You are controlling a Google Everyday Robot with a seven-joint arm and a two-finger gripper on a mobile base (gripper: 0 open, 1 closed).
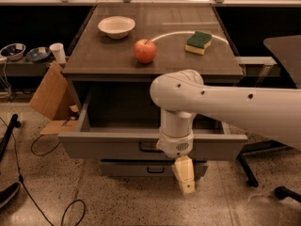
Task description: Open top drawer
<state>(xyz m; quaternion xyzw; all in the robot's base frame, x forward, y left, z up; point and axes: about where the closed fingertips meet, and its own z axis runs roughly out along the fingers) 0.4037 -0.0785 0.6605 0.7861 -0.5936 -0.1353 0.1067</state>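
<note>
The top drawer (108, 147) is a wide grey drawer pulled out from under the dark tabletop, its inside showing. Its small dark bar handle (146, 147) sits at the front's centre, partly behind my arm. My gripper (185, 175) hangs below the white wrist, in front of the drawer front and a little right of and below the handle, pointing down toward the floor. It holds nothing that I can see. A narrower grey drawer (131, 168) with a like handle sits shut beneath.
On the tabletop (94, 60) stand a white bowl (116, 26), a red apple (145, 51) and a green-and-yellow sponge (198, 42). A cardboard box (49, 95) leans at the left. Cables (42, 173) lie on the floor. A chair base (249, 171) is at right.
</note>
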